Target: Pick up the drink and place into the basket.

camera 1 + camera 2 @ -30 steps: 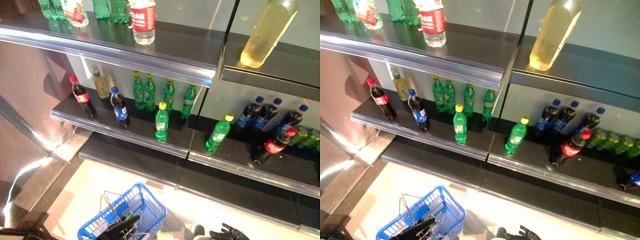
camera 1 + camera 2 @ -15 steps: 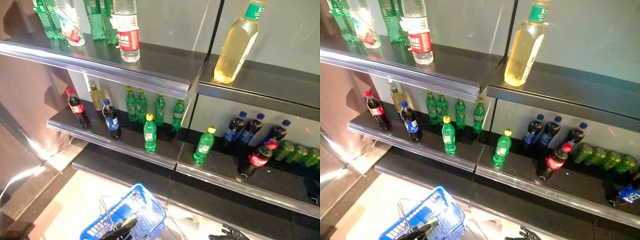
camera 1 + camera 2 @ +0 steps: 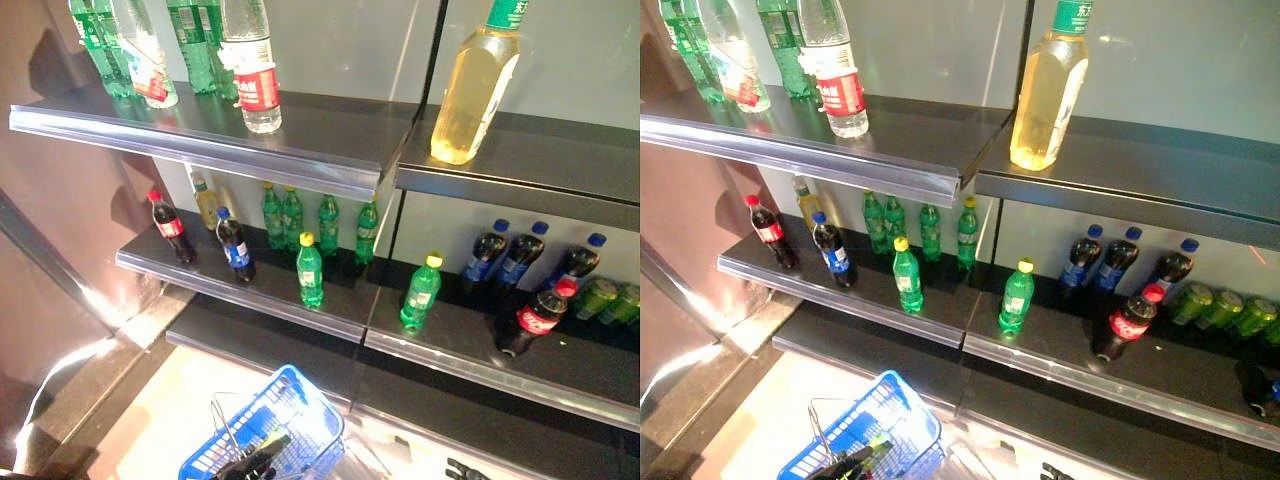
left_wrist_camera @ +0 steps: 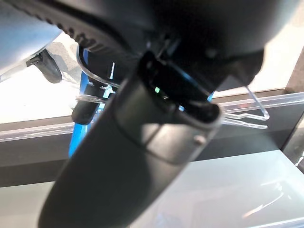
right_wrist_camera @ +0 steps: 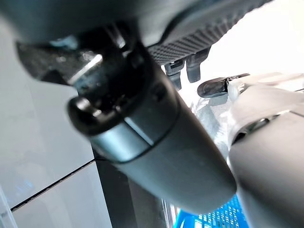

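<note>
On the upper shelf (image 3: 300, 150) to our right stands the yellow drink (image 3: 473, 85), upright and untouched. Below, our left hand (image 3: 250, 465) grips the wire handle of the blue basket (image 3: 290, 400). Our right hand (image 3: 462, 470) barely shows; its fingers are open.
</note>
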You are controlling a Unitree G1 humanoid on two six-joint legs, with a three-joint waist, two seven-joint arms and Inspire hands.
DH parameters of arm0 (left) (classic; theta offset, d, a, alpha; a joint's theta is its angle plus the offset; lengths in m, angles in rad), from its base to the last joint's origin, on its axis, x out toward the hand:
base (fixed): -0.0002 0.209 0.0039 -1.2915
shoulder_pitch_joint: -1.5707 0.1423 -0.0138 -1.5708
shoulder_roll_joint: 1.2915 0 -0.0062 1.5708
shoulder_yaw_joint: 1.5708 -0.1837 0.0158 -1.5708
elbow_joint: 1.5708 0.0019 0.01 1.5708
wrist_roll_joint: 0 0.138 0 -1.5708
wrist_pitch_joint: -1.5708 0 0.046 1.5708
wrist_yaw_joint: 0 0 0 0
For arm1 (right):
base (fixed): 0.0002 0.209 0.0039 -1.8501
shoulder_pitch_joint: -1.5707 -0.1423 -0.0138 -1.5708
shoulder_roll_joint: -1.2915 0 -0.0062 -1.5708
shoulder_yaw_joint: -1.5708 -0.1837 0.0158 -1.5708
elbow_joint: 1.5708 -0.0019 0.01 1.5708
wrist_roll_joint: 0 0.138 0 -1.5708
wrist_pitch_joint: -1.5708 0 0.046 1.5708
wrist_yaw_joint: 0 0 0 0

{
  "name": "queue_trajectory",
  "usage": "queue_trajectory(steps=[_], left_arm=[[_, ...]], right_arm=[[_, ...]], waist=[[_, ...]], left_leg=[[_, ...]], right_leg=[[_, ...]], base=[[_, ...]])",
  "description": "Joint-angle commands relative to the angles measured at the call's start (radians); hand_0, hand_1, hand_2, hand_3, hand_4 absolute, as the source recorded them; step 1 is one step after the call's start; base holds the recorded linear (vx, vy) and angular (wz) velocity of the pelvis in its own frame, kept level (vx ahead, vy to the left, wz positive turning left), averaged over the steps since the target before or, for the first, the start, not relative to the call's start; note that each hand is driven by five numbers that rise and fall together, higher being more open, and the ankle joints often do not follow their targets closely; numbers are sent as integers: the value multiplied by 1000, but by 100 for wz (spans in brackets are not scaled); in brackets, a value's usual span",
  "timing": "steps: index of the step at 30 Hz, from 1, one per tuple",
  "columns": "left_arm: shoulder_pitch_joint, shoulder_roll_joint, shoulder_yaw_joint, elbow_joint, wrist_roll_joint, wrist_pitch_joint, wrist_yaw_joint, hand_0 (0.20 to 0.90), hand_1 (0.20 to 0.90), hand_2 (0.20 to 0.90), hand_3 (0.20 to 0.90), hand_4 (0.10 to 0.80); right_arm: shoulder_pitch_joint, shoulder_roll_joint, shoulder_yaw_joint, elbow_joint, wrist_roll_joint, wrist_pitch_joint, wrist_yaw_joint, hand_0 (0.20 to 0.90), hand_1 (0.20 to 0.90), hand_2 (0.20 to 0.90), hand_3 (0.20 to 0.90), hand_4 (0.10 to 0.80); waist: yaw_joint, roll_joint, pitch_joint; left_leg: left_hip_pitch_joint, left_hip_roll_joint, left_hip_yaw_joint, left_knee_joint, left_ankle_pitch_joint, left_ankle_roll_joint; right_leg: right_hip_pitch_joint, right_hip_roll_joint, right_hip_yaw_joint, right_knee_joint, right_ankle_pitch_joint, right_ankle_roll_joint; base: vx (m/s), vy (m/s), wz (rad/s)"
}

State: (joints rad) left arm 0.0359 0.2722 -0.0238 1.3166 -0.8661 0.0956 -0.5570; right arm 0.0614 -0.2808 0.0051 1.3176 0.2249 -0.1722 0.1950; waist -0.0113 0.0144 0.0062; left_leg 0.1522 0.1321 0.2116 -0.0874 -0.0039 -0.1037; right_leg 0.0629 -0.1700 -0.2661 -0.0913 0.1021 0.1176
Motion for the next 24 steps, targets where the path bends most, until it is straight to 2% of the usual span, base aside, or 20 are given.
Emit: queue_trajectory(steps=[1, 8, 11, 13, 18, 24], left_arm=[[-77, 11, 60, -32, -35, -56, -128, 300, 300, 300, 200, 100], [-90, -9, 36, -43, -72, -69, -116, 300, 300, 300, 200, 100], [-127, -11, 27, -53, -98, -65, -122, 300, 300, 300, 200, 100], [-166, -11, 3, -62, -130, -64, -132, 300, 300, 300, 200, 100], [-224, 12, -48, -127, -235, -67, -133, 300, 300, 300, 200, 100], [-276, 27, -85, -218, -303, -76, -117, 300, 300, 300, 200, 100]], right_arm=[[-70, -42, -18, 67, -22, -21, -23, 900, 900, 900, 900, 800], [-103, -61, -15, 73, -18, -15, -54, 900, 900, 900, 900, 800], [-137, -76, 0, 54, -17, -2, -56, 900, 900, 900, 900, 800], [-158, -88, 14, 46, -25, -9, -62, 900, 900, 900, 900, 800], [-206, -114, 66, 22, -4, -37, -55, 900, 900, 900, 900, 800], [-247, -121, 86, -13, 41, -85, -91, 900, 900, 900, 900, 800]], waist=[[-9, -27, 34], [-5, -2, 96], [-3, 4, 151], [-7, 5, 203], [-15, -2, 294], [-5, -22, 337]], left_leg=[[-49, -24, 21, 0, 25, 24], [-140, -32, 7, 0, 47, 24], [-176, -37, -5, 16, 66, 27], [-246, -35, -27, 114, 53, 22], [-411, 2, -36, 307, 10, 14], [-608, 24, -83, 506, -59, 23]], right_leg=[[27, -40, -19, 4, 3, 43], [-74, -56, -12, 4, 29, 45], [-110, -58, 8, 25, 24, 31], [-158, -67, 25, 102, -3, 19], [-310, -83, 35, 301, -76, 3], [-516, -104, 73, 528, -154, -11]], base=[[42, -4, 0], [-56, 32, 0], [-163, 60, 0], [-198, 27, 16], [-198, 12, 10], [-165, -22, 0]])
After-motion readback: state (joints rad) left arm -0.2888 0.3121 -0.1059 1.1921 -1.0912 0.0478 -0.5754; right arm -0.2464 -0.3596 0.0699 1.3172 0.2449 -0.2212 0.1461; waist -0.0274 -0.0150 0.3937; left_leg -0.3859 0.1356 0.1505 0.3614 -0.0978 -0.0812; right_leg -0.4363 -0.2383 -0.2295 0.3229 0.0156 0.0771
